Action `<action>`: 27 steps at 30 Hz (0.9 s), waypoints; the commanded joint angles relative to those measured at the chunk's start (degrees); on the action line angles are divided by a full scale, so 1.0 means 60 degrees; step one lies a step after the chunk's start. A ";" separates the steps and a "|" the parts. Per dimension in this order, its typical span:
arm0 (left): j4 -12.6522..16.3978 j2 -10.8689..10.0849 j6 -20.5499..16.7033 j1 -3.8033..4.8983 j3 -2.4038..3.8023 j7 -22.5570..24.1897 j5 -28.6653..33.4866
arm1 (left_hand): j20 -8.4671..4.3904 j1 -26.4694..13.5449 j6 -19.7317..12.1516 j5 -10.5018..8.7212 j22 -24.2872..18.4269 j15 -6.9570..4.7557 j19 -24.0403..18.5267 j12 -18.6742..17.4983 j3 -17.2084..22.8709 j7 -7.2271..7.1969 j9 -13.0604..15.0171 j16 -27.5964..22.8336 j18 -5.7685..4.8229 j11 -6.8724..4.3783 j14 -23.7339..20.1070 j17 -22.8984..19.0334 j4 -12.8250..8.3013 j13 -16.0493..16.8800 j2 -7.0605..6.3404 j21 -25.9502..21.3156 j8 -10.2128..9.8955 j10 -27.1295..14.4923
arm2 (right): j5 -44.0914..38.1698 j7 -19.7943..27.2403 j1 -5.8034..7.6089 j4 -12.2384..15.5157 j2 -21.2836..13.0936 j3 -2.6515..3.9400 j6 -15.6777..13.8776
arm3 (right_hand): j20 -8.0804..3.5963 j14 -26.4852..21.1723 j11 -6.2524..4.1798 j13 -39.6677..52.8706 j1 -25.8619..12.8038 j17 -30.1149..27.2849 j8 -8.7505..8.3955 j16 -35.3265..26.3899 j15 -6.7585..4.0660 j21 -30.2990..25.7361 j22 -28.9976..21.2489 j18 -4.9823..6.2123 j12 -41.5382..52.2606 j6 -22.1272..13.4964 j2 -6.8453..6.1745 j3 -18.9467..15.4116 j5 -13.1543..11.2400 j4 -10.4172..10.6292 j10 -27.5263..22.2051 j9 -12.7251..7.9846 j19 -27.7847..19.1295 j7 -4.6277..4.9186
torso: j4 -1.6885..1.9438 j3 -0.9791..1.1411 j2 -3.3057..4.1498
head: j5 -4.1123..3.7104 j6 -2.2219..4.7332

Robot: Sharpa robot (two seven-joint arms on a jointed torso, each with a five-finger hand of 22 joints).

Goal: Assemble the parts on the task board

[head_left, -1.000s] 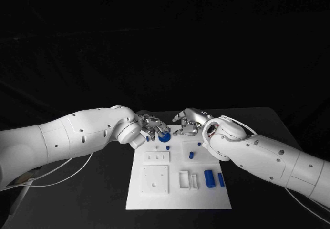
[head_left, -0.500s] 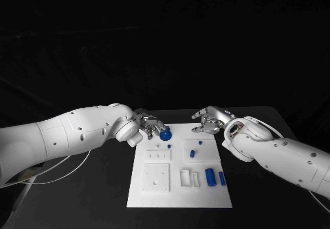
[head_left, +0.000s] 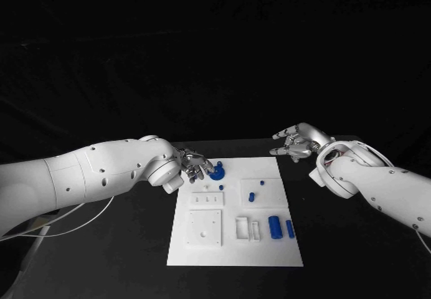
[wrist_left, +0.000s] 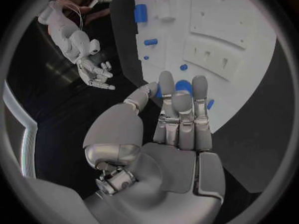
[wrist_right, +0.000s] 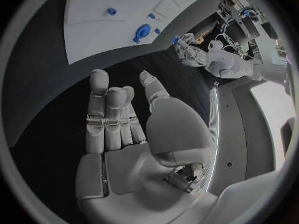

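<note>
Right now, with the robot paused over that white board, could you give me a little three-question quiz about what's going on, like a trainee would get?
1. True or false: the right hand is holding a blue part.
2. Which hand is nearest the round blue part at the far edge of the task board? A) left hand B) right hand
3. Fill in: the two blue cylinders lie side by side near the board's ____ edge, as the head view shows it.

Key: 1 false, it is open and off the board; 2 A; 3 right.
</note>
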 commanded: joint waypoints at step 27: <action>-0.0155 0.0312 0.0229 -0.0544 -0.0033 -0.0807 -0.1975 | -0.0016 -0.0244 0.2221 -0.0098 0.2127 -0.0169 0.0961 0.1208 0.0049 -0.1388 0.3228 0.1258 -0.0165 -0.0266 0.0591 0.1282 0.0010 -0.0214 0.0249 -0.1574 0.0053 0.0389 | 0.1042 0.0308 0.0028 -0.0312 0.0046 0.0330 -0.0092 | 0.0039 -0.0054 -0.0023 -0.0071 -0.0181 -0.0062 -0.0036 -0.0013 -0.0017 -0.0190 0.0157 0.0107 -0.0022 0.0051 0.0094 0.0128 0.0778 -0.0252 -0.0081 -0.0010 0.0206 -0.0004 | 0.0026 -0.0036 0.0009 | -0.0078 -0.0605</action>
